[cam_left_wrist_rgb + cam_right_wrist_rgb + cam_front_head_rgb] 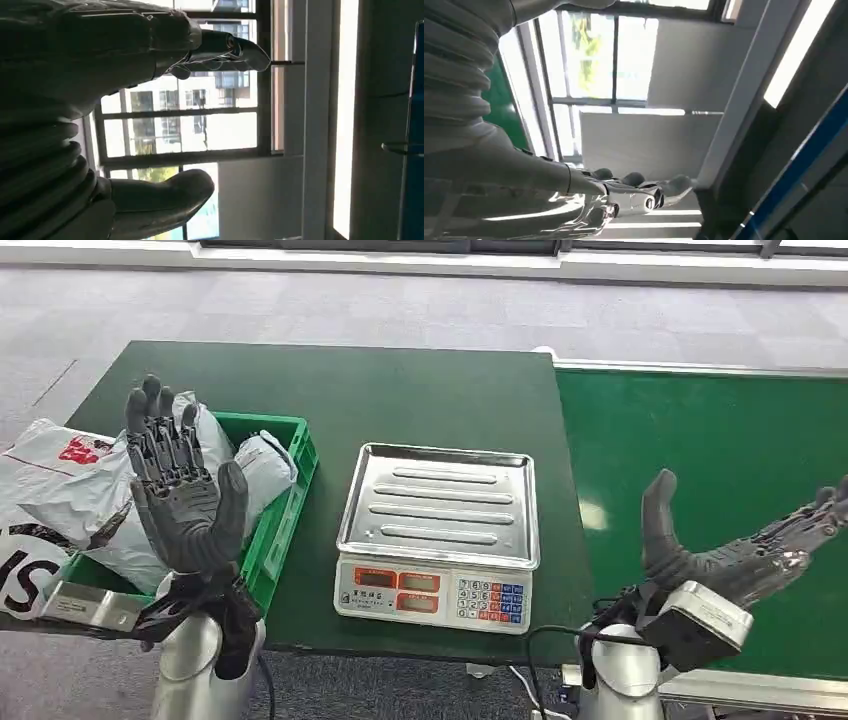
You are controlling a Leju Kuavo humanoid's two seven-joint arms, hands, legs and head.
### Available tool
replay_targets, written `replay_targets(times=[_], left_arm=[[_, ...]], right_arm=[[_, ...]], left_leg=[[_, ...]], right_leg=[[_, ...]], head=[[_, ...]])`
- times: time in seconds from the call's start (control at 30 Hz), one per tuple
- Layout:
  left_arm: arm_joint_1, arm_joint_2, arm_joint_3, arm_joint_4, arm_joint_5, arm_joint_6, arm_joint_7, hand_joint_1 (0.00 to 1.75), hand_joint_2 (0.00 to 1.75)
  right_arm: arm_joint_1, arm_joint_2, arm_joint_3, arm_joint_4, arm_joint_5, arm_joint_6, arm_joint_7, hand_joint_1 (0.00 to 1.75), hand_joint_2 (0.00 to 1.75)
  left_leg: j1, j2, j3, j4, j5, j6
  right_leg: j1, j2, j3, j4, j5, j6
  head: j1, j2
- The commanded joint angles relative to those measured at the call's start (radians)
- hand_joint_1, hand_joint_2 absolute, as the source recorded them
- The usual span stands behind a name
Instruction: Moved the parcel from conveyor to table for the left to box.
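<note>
Fingers (pixel 160 445) apart on both empty hands, grey parcels (pixel 75 490) showing partial black "S", red logo unreadable

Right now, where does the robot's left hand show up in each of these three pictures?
Head view: the left hand is raised at lower left, palm up, fingers spread, in front of the green crate.
Left wrist view: it enters from the left edge, fingers and thumb apart, holding nothing.
Right wrist view: that is the right hand instead.
Shared landmark: the window appears in both wrist views.
</note>
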Motion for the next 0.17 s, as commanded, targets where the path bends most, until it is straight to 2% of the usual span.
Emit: replay_targets(times=[0.03,0.17], left_arm=[[0.097,0.061,-0.179,-0.037,0.043,-0.061,-0.013,0.00,1.75],[0.110,0.066,-0.204,-0.050,0.022,-0.051,-0.013,0.00,1.75]], right_arm=[[0.076,-0.178,0.290,-0.167,-0.176,0.197,0.001,0.00,1.75],[0.085,-0.186,0.304,-0.207,-0.209,0.248,0.001,0.00,1.75]], left_leg=[[0.000,0.000,0.002,-0.001,0.000,0.000],[0.000,0.000,0.002,-0.001,0.000,0.000]], right_leg=[[0.001,0.000,0.002,-0.002,0.000,-0.001],[0.000,-0.001,0.002,-0.001,-0.001,-0.001]], head=[[0.000,0.000],[0.000,0.000]])
